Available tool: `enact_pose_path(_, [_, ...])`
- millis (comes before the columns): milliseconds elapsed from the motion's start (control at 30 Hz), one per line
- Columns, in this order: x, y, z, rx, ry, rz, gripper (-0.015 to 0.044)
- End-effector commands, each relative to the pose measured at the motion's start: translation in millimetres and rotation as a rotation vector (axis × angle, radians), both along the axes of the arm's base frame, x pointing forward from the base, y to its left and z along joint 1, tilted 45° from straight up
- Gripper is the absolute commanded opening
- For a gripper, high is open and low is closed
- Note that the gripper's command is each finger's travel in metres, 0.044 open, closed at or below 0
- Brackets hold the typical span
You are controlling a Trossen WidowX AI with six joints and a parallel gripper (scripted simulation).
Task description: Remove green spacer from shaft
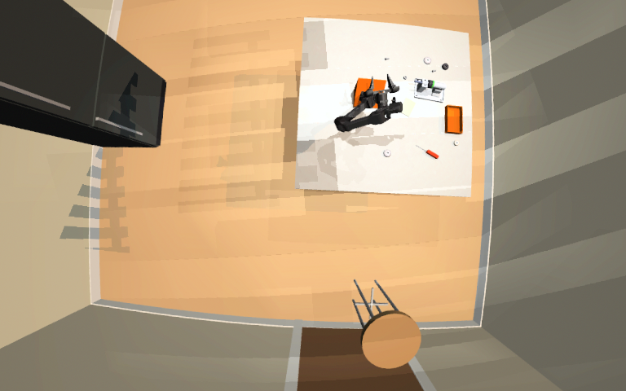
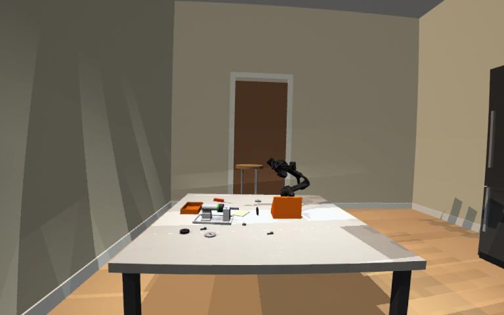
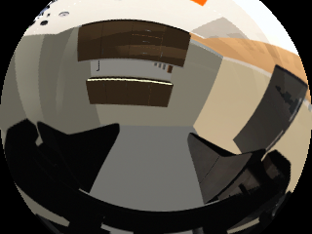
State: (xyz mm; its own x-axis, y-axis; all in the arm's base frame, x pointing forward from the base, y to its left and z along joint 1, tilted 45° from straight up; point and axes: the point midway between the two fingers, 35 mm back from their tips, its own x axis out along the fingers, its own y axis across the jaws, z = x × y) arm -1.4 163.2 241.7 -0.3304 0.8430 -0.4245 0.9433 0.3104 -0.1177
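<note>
The grey housing [image 1: 439,85] [image 2: 210,207] stands on a pale base plate [image 2: 211,222]. The green spacer [image 1: 433,84] [image 2: 218,207] sits on the shaft line against the housing's inner end, with a black spacer [image 2: 222,207] beside it. A smaller grey support block [image 2: 226,214] stands beyond them. The shaft [image 2: 234,208] sticks out past that block, towards the arm's side. Any further spacers are too small to tell. My gripper [image 1: 381,78] [image 3: 154,132] is open and empty, raised high, well away from the shaft; its fingers stand wide apart in the wrist view.
A large orange block [image 1: 363,88] [image 2: 287,207] stands beside the arm. An orange tray [image 2: 189,211], a screwdriver [image 1: 432,154] [image 2: 218,200] and a pale note [image 1: 408,107] [image 2: 241,213] lie around the fixture. A black ring [image 1: 444,66] [image 2: 184,231], washers and screws are scattered. A small dark upright thing [image 2: 256,210] is unclear.
</note>
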Motion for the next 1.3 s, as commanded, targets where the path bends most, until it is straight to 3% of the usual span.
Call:
enact_pose_path(0, [2.5,1.2,-1.2,-0.002,-0.014,0.001,0.0426])
enact_pose_path(333, [136.0,56.4,-79.9,-0.202,-0.777,0.145,0.0440])
enact_pose_path(767, [259.6,84.9,-192.2,-0.647,-1.551,0.586,0.0440])
enact_pose_path(1033, [303.5,73.8,-254.2,-1.068,-1.844,0.977,0.0440])
enact_pose_path(1267, [307.6,41.5,-292.9,-1.480,-1.864,1.372,0.0440])
